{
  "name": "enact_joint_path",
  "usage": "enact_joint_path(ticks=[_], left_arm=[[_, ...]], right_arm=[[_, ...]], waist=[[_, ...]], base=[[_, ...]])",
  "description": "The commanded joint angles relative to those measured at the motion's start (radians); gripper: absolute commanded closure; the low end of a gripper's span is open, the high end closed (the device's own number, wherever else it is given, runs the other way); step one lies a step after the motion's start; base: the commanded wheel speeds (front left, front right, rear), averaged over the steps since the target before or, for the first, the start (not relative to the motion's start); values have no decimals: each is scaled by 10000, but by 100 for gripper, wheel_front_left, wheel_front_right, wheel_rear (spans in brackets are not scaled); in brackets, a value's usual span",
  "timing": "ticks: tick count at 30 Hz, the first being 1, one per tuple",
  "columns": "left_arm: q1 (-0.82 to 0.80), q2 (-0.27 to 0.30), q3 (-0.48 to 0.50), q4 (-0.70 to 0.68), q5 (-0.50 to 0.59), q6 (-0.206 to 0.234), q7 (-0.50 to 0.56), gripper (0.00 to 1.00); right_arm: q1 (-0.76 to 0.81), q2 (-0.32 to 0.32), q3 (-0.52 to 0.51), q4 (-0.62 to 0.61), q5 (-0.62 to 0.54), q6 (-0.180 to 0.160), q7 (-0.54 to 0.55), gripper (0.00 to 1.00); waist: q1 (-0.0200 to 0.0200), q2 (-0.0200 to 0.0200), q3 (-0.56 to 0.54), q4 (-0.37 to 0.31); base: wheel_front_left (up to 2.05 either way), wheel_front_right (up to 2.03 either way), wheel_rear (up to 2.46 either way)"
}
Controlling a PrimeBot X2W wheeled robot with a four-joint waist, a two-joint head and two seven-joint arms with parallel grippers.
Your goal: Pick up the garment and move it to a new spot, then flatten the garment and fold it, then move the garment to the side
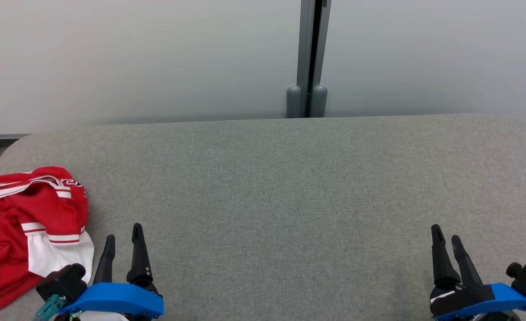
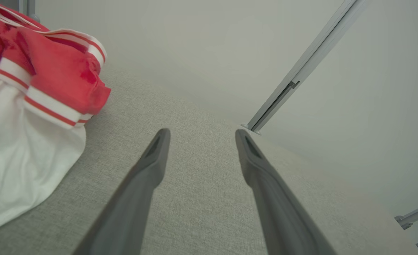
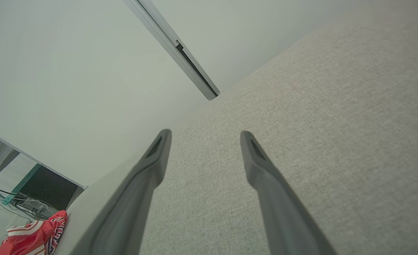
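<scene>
Left gripper and right gripper, both empty and spread wide, hover over the grey table; the left should pinch a raised fold of the crumpled red garment.

Both arms sit low in my head view: left pincer at lower left, right pincer at lower right, dark fingers pointing up the frame. Both are spread wide and empty, and the wrist views confirm it, with a clear gap between each pair of tips. Left fingers stand near upright; the right pair lean a little to the left. Blue wrist shells sit at the bottom edge, with a black camera block outboard of each.
</scene>
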Motion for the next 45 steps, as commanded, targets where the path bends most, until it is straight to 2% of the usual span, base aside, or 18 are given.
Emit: enact_joint_path(ticks=[1, 26, 45], left_arm=[[-28, 87, -60, -31, 236, 3, -103, 0], [-32, 256, -518, 454, 2262, 182, -648, 0], [61, 360, -797, 632, 3322, 371, -800, 0]], right_arm=[[46, -87, 25, -95, -257, 17, -97, 0], [175, -111, 140, 106, -2361, 23, -635, 0], [256, -123, 165, 119, -3621, 26, -828, 0]], waist=[[0, 0, -1, 3], [-2, 0, -71, 85], [-2, 0, -71, 70]], base=[[0, 0, 0], [0, 0, 0], [0, 0, 0]])
